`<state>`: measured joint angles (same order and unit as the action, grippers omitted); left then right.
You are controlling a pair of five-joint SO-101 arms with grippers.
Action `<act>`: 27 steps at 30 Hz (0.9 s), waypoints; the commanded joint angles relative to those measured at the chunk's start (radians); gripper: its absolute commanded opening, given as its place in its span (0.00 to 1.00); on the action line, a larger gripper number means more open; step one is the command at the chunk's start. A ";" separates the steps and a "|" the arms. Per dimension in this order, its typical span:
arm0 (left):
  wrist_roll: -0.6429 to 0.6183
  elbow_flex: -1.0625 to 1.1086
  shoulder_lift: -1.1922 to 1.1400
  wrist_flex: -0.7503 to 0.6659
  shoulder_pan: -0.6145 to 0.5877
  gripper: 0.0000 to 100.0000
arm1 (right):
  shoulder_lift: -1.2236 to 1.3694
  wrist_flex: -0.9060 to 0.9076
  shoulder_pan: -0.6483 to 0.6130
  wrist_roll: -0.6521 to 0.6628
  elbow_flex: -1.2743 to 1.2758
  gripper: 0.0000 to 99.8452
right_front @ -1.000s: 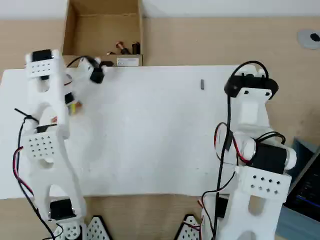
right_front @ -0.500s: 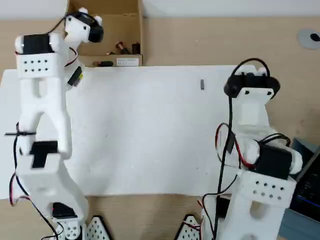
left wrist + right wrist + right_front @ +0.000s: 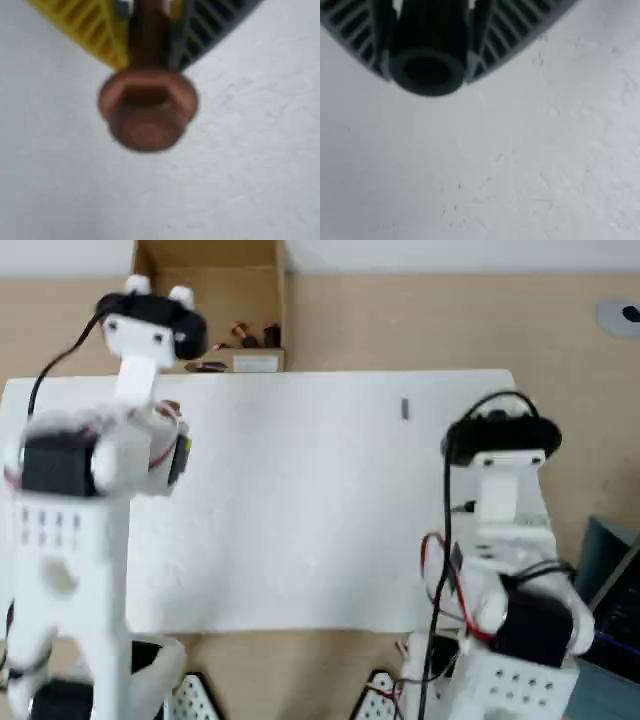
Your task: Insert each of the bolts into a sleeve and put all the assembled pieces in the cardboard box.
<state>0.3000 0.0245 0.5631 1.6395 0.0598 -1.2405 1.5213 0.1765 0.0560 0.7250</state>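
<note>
A copper bolt (image 3: 147,115) with a flanged hex head sticks out of my left gripper (image 3: 147,55), which is shut on its shank between a yellow finger (image 3: 90,30) and a dark finger (image 3: 210,25), above the white mat. My right gripper (image 3: 427,45) is shut on a black sleeve (image 3: 427,70) whose open bore faces the camera, also over the mat. From above, the left arm (image 3: 150,325) stands at the mat's far left corner beside the cardboard box (image 3: 150,270). The right arm (image 3: 500,440) is at the right side.
Several copper and black pieces (image 3: 252,335) lie in the box's near right corner. A small dark part (image 3: 404,408) lies on the white mat (image 3: 320,510) near its far edge. Another dark piece (image 3: 206,367) sits by the box's front wall.
The left arm swung from the mat's left side up to the box, then drew back and rose over the mat's far left corner. The right arm pulled slightly nearer.
</note>
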 commanded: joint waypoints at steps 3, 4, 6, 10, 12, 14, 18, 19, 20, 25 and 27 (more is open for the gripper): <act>-0.153 0.336 0.289 -0.247 0.008 0.00 | -0.170 -0.155 0.002 -0.003 0.160 0.01; -0.170 0.396 0.331 -0.285 0.008 0.00 | -0.194 -0.176 0.002 -0.005 0.191 0.01; -0.206 0.500 0.415 -0.359 0.011 0.00 | -0.240 -0.221 -0.001 -0.005 0.252 0.01; -0.278 0.674 0.581 -0.482 0.012 0.00 | -0.320 -0.288 -0.088 -0.008 0.364 0.01; -0.296 0.747 0.665 -0.526 0.014 0.00 | -0.363 -0.322 -0.154 -0.048 0.417 0.01; -0.301 0.825 0.750 -0.575 0.014 0.00 | -0.404 -0.350 -0.214 -0.106 0.461 0.01; -0.301 0.993 0.914 -0.674 0.014 0.00 | -0.473 -0.404 -0.340 -0.144 0.532 0.01; -0.301 1.031 0.957 -0.694 0.014 0.00 | -0.487 -0.417 -0.367 -0.144 0.545 0.01; -0.301 1.065 1.000 -0.717 0.014 0.00 | -0.501 -0.433 -0.392 -0.144 0.559 0.01; -0.374 1.194 1.214 -0.792 0.014 0.00 | -0.564 -0.512 -0.529 -0.143 0.644 0.01; -0.411 1.218 1.274 -0.793 0.015 0.00 | -0.587 -0.545 -0.588 -0.144 0.679 0.01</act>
<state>-0.0667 1.2275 1.7492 0.8800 0.0598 -1.7852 1.0349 -0.3376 -0.0806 1.3786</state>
